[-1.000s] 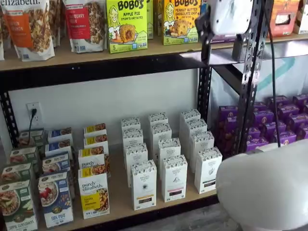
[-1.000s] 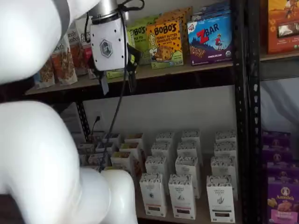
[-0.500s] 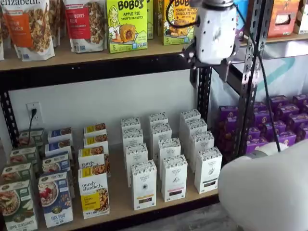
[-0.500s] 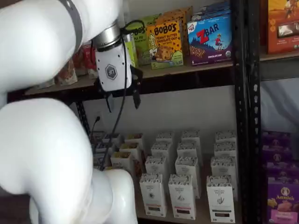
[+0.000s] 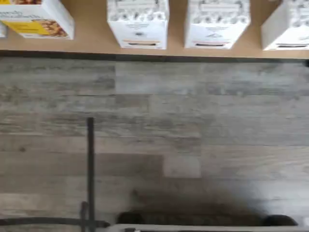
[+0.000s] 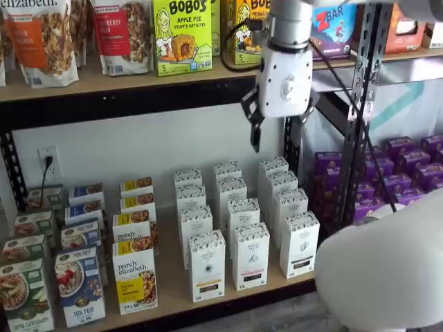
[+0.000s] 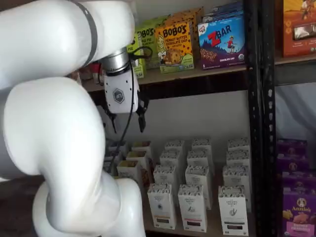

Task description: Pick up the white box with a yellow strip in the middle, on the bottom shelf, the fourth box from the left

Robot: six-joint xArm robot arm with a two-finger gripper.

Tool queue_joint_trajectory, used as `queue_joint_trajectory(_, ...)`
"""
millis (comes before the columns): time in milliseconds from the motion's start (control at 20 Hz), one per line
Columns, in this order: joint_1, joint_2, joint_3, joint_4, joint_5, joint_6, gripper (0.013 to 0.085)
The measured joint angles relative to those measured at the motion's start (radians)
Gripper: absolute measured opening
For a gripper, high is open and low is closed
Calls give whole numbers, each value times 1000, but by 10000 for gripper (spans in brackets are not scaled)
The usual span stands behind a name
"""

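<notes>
Two black fingers of my gripper (image 7: 127,120) show plainly in a shelf view, spread apart with clear air between them and nothing held; in a shelf view my gripper (image 6: 255,131) is face-on, with its dark fingers below the white body. It hangs high, level with the underside of the upper board, well apart from the goods below.

My tall slim white carton with the speckled top and thin yellow strip (image 6: 207,265) stands at the front edge of the long tan wooden bottom shelf (image 6: 172,287), just beside the yellow-and-white granola box (image 6: 135,277). My own bulky white arm (image 7: 64,163) hides the lower-left rows in a shelf view, though the carton's front (image 7: 161,206) stays visible.

The wrist view shows the grey plank floor (image 5: 193,145) in front of the shelf; there the white carton (image 5: 138,23) is cut off, and its print is too blurred to read.
</notes>
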State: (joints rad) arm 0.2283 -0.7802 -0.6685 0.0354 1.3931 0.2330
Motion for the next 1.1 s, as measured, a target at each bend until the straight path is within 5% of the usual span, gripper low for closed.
queue_joint_trajectory(150,16,21,43,24,-98,6,850)
queue_joint_trajectory(600,125,188,73,-56,-292,140,850)
queue_joint_trajectory(750,131,239,78,-49,-358,145,850)
queue_joint_trajectory(950,147,337,55,-118,-406,199,850)
queue_joint_trajectory(1100,137,385,59,-85,-464,174,850)
